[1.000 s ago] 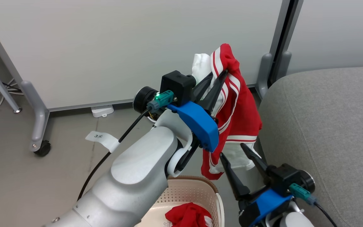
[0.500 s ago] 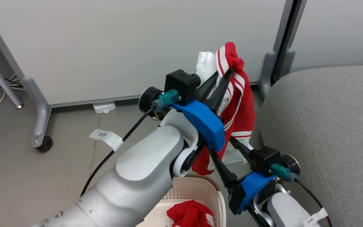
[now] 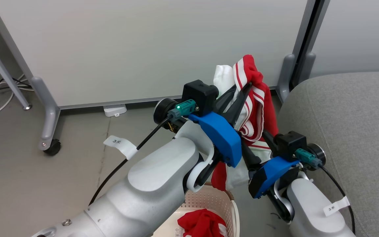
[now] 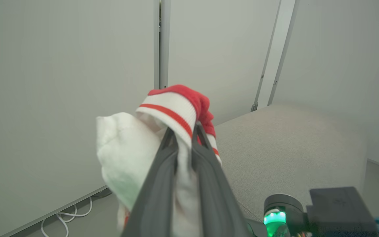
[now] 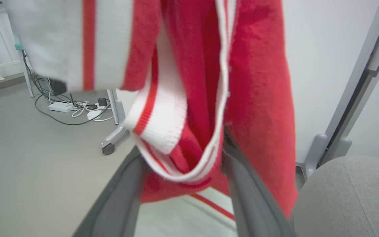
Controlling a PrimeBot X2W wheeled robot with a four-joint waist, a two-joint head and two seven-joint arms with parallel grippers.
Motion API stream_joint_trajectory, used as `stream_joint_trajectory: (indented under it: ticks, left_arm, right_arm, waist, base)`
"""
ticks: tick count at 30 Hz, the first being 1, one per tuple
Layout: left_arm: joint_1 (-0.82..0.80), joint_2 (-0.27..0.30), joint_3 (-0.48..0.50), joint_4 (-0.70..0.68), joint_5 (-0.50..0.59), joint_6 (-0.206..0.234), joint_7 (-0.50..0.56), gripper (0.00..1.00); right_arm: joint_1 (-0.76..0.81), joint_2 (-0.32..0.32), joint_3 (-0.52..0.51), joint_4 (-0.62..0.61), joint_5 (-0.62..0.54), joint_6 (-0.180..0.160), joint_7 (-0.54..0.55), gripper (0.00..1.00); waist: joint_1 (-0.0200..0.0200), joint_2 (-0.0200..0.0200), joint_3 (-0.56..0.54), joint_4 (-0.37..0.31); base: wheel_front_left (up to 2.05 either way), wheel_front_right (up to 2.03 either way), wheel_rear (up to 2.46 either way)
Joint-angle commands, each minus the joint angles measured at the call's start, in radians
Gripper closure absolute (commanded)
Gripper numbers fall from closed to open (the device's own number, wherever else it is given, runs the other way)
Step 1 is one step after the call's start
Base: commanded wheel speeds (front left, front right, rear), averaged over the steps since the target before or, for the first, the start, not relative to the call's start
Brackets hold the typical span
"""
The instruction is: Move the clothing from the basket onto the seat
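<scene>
The left gripper (image 3: 247,87) is pressed together on a garment (image 3: 253,69), its two dark fingers pinching a bunched fold of white ribbed band with a red stripe near the cloth's top. A white lump of fabric bulges out to one side of the fingers and a red fold caps them. From that grip the garment hangs freely in the air, red with white stripe trim, its lower end trailing down behind the blue wrist cover. The right gripper (image 3: 253,140) reaches up from below into the hanging part with its fingers spread wide. In the right wrist view a loop of red fabric edged in white sags between the two fingers, and neither one clamps it. The garment hangs just beside the rounded front edge of the grey seat (image 3: 350,125); I cannot tell whether the cloth brushes it. Below the left forearm stands the cream basket (image 3: 209,200) with perforated walls. A second garment (image 3: 202,223), also red with a bit of white, lies crumpled on its bottom. A black cable with a white paper tag (image 3: 120,144) runs along the left arm. Behind the arms stands a pale partition (image 3: 143,49) on grey feet, one with a black caster (image 3: 53,147), on a grey floor (image 3: 44,184). Loose cords (image 5: 74,108) lie on the floor further off.
</scene>
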Motion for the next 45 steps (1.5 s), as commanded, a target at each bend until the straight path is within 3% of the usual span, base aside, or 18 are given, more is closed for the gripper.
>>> stream_joint_trajectory:
  ticks: [1,2,13,14,16,17,18,26,33,37,45]
  left_arm:
    - [-0.019,0.001,-0.004,0.002,-0.007,0.0,-0.002,1.0]
    - [-0.02,0.0,-0.009,0.003,-0.01,-0.001,-0.003,1.0]
    - [-0.037,0.0,-0.038,0.035,-0.042,-0.003,-0.021,1.0]
    - [-0.036,0.0,-0.04,0.037,-0.046,-0.003,-0.024,0.96]
    - [-0.033,0.0,-0.048,0.039,-0.05,-0.004,-0.025,0.58]
    - [-0.032,0.0,-0.052,0.04,-0.049,-0.007,-0.026,0.16]
    - [-0.03,0.0,-0.055,0.042,-0.05,-0.007,-0.029,0.0]
    - [0.001,0.01,-0.058,0.07,-0.049,-0.024,-0.058,0.0]
    - [0.078,0.074,-0.003,0.038,-0.022,-0.021,-0.097,0.0]
    - [0.166,0.125,0.1,-0.043,0.042,-0.009,-0.101,0.0]
    - [0.448,0.206,0.335,-0.215,0.257,-0.025,-0.101,0.0]
  right_arm:
    - [-0.02,-0.003,-0.005,0.014,0.001,0.0,-0.006,0.75]
    - [-0.027,-0.003,-0.009,0.025,0.0,0.0,-0.009,1.0]
    - [-0.053,-0.003,-0.005,0.084,0.02,0.0,-0.02,1.0]
    - [-0.053,-0.003,-0.003,0.085,0.022,0.0,-0.02,1.0]
    - [-0.052,-0.003,0.001,0.087,0.027,0.0,-0.022,1.0]
    - [-0.052,-0.003,0.001,0.086,0.028,0.0,-0.021,1.0]
    - [-0.052,-0.003,-0.001,0.083,0.028,0.0,-0.022,1.0]
    - [-0.035,-0.003,-0.03,0.041,0.017,0.0,-0.023,1.0]
    - [-0.013,-0.003,-0.057,-0.004,0.001,0.0,-0.023,1.0]
    - [-0.004,-0.003,-0.068,-0.024,-0.007,0.0,-0.023,1.0]
    - [0.005,-0.003,-0.08,-0.066,-0.025,0.0,-0.023,1.0]
  waist:
    - [0.0,-0.0001,0.0,0.002]
    - [0.0,-0.0001,0.0,0.002]
    - [0.0,-0.0001,0.0,0.0]
    - [0.0,-0.0001,0.0,-0.002]
    - [0.0,-0.0001,-0.001,-0.004]
    - [0.0,-0.0001,-0.001,-0.005]
    - [0.0,-0.0001,-0.001,-0.005]
    - [0.0,-0.0001,0.0,-0.009]
    - [0.0,-0.0001,-0.001,-0.013]
    - [0.0,-0.0001,0.002,-0.018]
    - [0.0,-0.0001,0.011,-0.057]
  base:
    - [0.0,0.0,0.0]
    - [0.0,0.0,0.0]
    - [0.0,0.0,0.0]
    - [0.0,0.0,0.0]
    - [0.0,0.0,0.0]
    - [0.0,0.0,0.0]
    - [0.0,0.0,0.0]
    - [0.0,0.0,0.0]
    - [0.0,0.0,0.0]
    - [0.0,0.0,0.0]
    - [0.0,0.0,0.0]
